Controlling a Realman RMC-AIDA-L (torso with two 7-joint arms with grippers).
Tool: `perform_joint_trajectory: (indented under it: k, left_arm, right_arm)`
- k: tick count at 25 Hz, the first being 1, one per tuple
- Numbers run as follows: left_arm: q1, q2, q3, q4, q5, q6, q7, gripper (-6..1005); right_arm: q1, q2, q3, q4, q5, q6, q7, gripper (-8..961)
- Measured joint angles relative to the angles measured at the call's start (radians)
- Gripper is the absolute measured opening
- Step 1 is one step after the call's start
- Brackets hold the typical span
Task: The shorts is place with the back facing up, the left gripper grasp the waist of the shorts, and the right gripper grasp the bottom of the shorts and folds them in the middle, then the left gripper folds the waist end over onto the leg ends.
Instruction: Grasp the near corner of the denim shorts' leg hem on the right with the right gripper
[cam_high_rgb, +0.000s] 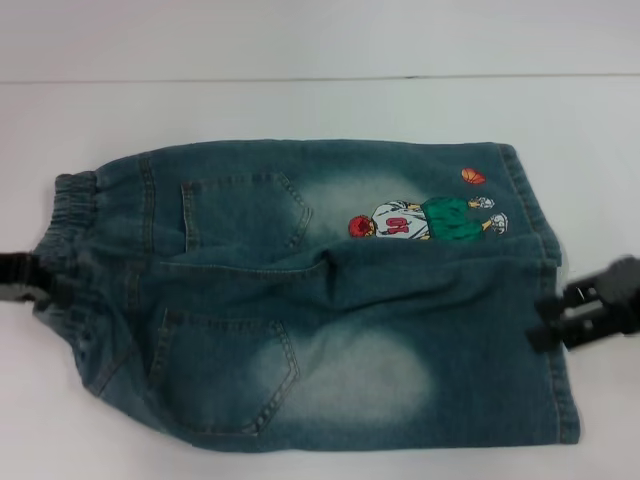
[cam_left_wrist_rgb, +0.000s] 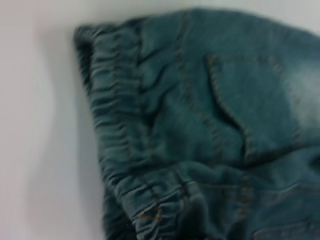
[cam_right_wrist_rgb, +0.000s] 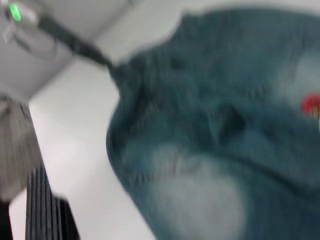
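The faded blue denim shorts (cam_high_rgb: 330, 310) are showing coarse, matt cloth with bleached patches, their ruffled elastic waist (cam_high_rgb: 68, 235) puckering, lying on a smooth, matt white worktop (cam_high_rgb: 300, 105).

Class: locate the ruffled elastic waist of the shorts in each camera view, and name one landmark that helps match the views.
Head view: waist at the shorts' left edge.
Left wrist view: waist runs beside the bare table.
Right wrist view: blurred edge near the left pincer's arm.
Shared landmark: pale bleached patch.

Looks like a lab/test bench: plain white tabletop (cam_high_rgb: 300, 110), blank pale wall (cam_high_rgb: 320, 35) behind, bare grey floor (cam_right_wrist_rgb: 65, 45) and a black ribbed unit (cam_right_wrist_rgb: 42, 210) beside the table.
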Motion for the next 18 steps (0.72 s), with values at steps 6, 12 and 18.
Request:
perform_joint_trajectory:
  k: [6,12,18]
  left_arm:
    - [-0.013,0.002,-0.002,0.012,-0.068,-0.01,0.001,29]
    - [-0.019,0.002,0.001,0.006,-0.069,-0.012,0.001,29]
    - [-0.02,0.002,0.001,0.005,-0.069,-0.013,0.003,28]
  right_arm:
    - [0.031,0.008,-0.009,-0.001,-0.194,-0.053,0.009,718]
    - [0.041,0.011,-0.044,0.008,-0.297,-0.072,0.009,717]
    - [0.05,0.015,-0.086,0.026,-0.344,-0.078,0.012,717]
